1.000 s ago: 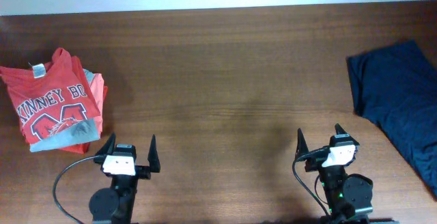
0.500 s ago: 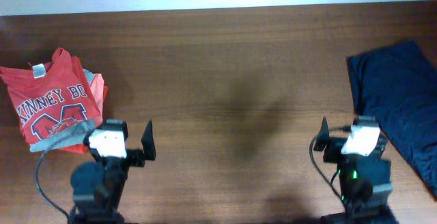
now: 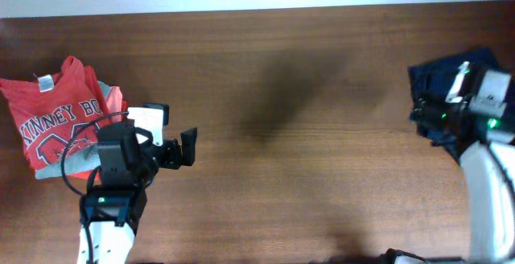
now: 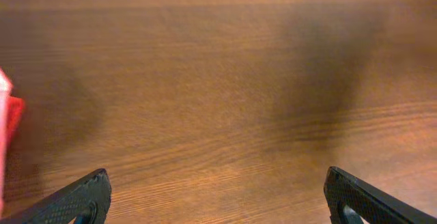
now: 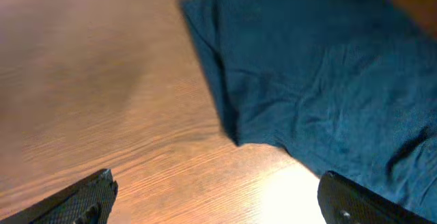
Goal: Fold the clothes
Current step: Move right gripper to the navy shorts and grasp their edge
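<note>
Overhead, a blue garment (image 3: pixel 438 71) is seen lying loose at the far right of the table (image 3: pixel 282 71), partly cut off by the frame edge and partly covered by the right arm above it. At the far left a red shirt (image 3: pixel 56 123) with white lettering is laid on top of a small pile that looks already folded.

The right claw (image 5: pixel 218 195) is spread wide with nothing between its fingers, and it is held over bare wood just beside the near edge of the blue cloth. The left claw (image 4: pixel 217 200) is likewise spread wide and empty over bare wood, with only a sliver of red cloth showing at the left margin of its wrist view.

The blue garment is judged to be light, soft and limp: it would be expected to sag and bunch when lifted, and to drag across the wood rather than slide cleanly. A hold is best taken on the hem or at the corner seen in the right wrist view, where the cloth is doubled and slightly raised. One pinch would probably let the rest hang twisted, so a second hold along the same edge would be wanted.
</note>
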{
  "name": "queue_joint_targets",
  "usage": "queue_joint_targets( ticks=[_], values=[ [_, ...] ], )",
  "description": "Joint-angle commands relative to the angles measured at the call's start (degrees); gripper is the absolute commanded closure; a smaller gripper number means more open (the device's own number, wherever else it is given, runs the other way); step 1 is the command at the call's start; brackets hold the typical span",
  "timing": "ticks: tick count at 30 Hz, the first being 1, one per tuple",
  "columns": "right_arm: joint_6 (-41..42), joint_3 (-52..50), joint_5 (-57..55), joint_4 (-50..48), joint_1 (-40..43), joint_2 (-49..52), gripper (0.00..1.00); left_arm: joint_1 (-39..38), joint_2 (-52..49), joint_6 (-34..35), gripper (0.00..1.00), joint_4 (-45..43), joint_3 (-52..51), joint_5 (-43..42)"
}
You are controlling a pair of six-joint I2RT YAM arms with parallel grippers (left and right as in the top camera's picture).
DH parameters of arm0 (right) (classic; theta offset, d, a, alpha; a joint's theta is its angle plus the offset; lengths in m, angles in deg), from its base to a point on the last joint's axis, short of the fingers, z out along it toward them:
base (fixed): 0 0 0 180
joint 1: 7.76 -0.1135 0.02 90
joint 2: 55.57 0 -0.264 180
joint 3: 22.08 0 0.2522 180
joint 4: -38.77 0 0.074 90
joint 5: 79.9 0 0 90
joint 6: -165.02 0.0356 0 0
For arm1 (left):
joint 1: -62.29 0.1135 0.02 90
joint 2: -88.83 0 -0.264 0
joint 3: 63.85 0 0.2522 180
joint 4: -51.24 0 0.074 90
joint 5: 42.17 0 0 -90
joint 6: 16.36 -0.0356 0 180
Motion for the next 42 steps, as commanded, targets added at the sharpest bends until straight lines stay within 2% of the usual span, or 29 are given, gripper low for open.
queue_joint_targets(
  ticks=[1,5,10,14,16,19,21,23,24,26,29,33,42],
  values=[
    [0.09,1.36,5.53,-0.37,6.1,6.62,0.01,-0.2,-0.28,0.37,0.01,-0.39,1.9,-3.17],
    [-3.5,1.36,5.27,-1.81,10.03,13.16,0.01,-0.17,-0.28,0.37,0.01,-0.83,1.9,-2.97],
    [-3.91,1.36,5.05,-4.39,12.2,20.85,0.01,-0.17,-0.28,0.37,0.01,-0.83,1.9,-2.97],
    [-3.91,1.36,4.87,-6.19,12.15,25.81,0.05,-0.17,-0.28,0.37,0.01,-0.79,1.9,-2.99],
    [-3.91,1.36,4.87,-6.8,12.17,27.63,0.1,-0.17,-0.28,0.37,0.01,-0.79,1.9,-3.02],
    [-3.89,1.36,4.9,-7.67,12.17,30.05,0.22,-0.17,-0.28,0.37,0.01,-0.81,1.9,-2.99],
    [-3.87,1.36,4.92,-7.87,12.15,31.19,0.37,-0.17,-0.28,0.37,0.01,-0.81,1.9,-2.99],
    [-3.85,1.36,5.44,-7.67,12.11,31.69,0.62,-0.17,-0.28,0.37,0.01,-0.79,1.9,-2.99],
    [-3.87,1.36,6.23,-7.56,12.02,31.69,0.78,-0.17,-0.28,0.37,0.01,-0.79,1.9,-2.99],
    [-3.91,1.38,9.44,-7.58,11.52,31.58,0.91,-0.17,-0.28,0.37,0.01,-0.81,1.9,-2.99],
    [-6.19,1.44,16.2,-7.8,9.31,31.58,0.96,-0.17,-0.28,0.37,0.01,-1.22,1.9,-2.99],
    [-7.74,1.64,18.43,-7.91,3.19,31.58,0.96,-0.17,-0.28,0.37,0.01,-1.88,1.9,-2.99],
    [-9.79,4.92,21.64,-6.36,-20.83,31.26,0.96,-0.17,-0.28,0.37,0.01,-2.64,1.9,-2.97]
  ],
)
